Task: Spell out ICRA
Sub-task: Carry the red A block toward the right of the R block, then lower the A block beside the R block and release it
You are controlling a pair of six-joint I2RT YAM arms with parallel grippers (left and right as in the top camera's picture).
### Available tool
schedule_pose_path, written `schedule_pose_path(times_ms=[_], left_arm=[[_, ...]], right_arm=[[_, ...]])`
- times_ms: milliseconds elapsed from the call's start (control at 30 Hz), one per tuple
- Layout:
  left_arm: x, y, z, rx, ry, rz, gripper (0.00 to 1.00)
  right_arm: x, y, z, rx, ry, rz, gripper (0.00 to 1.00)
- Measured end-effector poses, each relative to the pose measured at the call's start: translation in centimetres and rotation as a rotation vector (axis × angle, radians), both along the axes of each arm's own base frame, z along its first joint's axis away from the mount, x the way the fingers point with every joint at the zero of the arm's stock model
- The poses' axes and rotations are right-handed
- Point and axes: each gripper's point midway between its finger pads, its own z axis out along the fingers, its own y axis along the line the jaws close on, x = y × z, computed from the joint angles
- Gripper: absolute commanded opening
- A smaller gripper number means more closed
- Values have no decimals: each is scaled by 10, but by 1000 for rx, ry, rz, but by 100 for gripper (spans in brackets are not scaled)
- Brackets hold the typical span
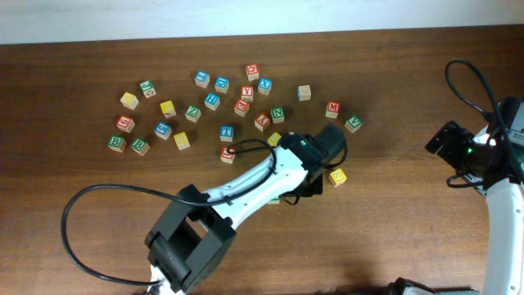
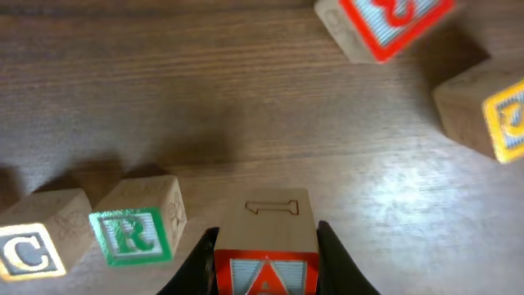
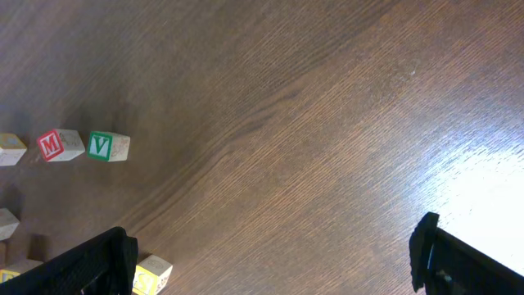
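My left gripper [image 2: 266, 232] is shut on the red "A" cube [image 2: 266, 250], which sits low over the wooden table. Just left of it stand the green "R" cube [image 2: 135, 232] and then the grey-blue "C" cube [image 2: 33, 250], in a row and close together. The "I" cube is out of view. In the overhead view the left gripper [image 1: 301, 187] is at the table's middle, and its arm hides that row. My right gripper [image 3: 274, 262] hangs open and empty over bare wood at the far right [image 1: 458, 152].
Several other letter cubes lie scattered across the back of the table [image 1: 221, 102]. A yellow cube [image 1: 337, 177] lies just right of the left gripper, and a red-faced cube [image 2: 385, 20] lies beyond it. A red "M" [image 3: 51, 145] and a green "V" [image 3: 102, 146] show in the right wrist view.
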Motion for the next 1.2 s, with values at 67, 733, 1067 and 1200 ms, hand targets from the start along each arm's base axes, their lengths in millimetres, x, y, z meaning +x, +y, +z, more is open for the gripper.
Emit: schedule_pose_path(times_ms=[67, 733, 1067, 1200], left_arm=[[0, 2, -7, 6, -12, 41, 21], [-4, 9, -26, 17, -13, 73, 23], [-12, 3, -26, 24, -23, 44, 25], [-10, 4, -26, 31, -32, 44, 26]], right_arm=[[0, 0, 0, 0, 0, 1, 99], [0, 0, 0, 0, 0, -1, 98], [0, 0, 0, 0, 0, 0, 98], [0, 0, 0, 0, 0, 0, 98]])
